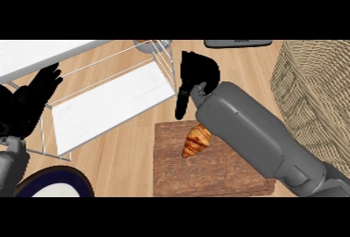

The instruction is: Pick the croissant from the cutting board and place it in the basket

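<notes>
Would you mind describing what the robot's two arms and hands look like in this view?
Both forearms are smooth, rounded grey casings, thicker toward the wrist, with a jointed segment lower down. The right hand and left hand are matte black with slender fingers. No cables, sleeves or markings are visible on either arm.

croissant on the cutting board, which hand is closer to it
Right. The right hand hangs just above the croissant at the cutting board's far edge, its forearm passing right beside it. The left hand rests open at the view's left edge, well away.
</notes>
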Robot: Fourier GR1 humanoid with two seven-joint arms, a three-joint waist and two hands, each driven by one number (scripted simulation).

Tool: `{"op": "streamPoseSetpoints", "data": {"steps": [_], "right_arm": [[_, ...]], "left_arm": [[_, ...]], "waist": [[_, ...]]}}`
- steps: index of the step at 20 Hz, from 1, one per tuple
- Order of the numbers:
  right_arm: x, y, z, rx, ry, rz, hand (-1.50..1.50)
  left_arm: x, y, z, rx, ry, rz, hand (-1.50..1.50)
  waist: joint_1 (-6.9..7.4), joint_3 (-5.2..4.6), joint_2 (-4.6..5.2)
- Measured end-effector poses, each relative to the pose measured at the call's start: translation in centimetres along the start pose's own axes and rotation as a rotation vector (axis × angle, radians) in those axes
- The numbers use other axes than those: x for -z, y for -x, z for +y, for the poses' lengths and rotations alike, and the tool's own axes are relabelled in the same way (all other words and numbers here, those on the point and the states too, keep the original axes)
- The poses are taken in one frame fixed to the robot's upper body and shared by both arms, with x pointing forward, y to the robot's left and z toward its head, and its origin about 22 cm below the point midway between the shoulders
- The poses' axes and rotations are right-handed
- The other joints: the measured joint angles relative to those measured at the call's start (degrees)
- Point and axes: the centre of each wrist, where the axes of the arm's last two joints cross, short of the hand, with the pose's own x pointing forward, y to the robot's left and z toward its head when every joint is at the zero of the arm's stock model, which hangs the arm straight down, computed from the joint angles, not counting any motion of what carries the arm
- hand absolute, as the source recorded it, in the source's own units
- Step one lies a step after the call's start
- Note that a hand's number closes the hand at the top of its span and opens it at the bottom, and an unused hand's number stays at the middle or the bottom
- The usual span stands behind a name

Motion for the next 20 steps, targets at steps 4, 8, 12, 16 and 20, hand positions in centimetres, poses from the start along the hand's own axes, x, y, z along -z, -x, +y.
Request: {"op": "streamPoseSetpoints", "data": {"steps": [4,8,12,16,20], "right_arm": [[0.6,2.0,2.5,0.065,0.037,0.011,-1.50],[1.2,3.9,5.8,0.056,0.018,0.059,-1.50],[1.6,4.9,7.7,0.046,-0.014,0.102,-1.50],[1.7,5.7,9.2,0.033,-0.048,0.131,-1.50],[1.7,6.4,9.9,0.025,-0.058,0.142,-1.50]], "left_arm": [[0.1,-0.2,-0.1,0.003,-0.004,-0.007,0.00],[0.2,-0.4,-0.3,-0.007,0.003,-0.007,0.00],[0.3,-0.5,-0.4,-0.006,0.003,-0.014,0.00],[0.4,-0.5,-0.5,-0.015,0.004,-0.016,0.00],[0.4,-0.5,-0.5,-0.023,0.002,-0.014,0.00]], "waist": [[0.37,0.02,0.33],[0.70,-0.03,0.48],[0.99,0.01,0.54],[1.13,-0.04,0.50],[1.18,-0.06,0.47]]}}
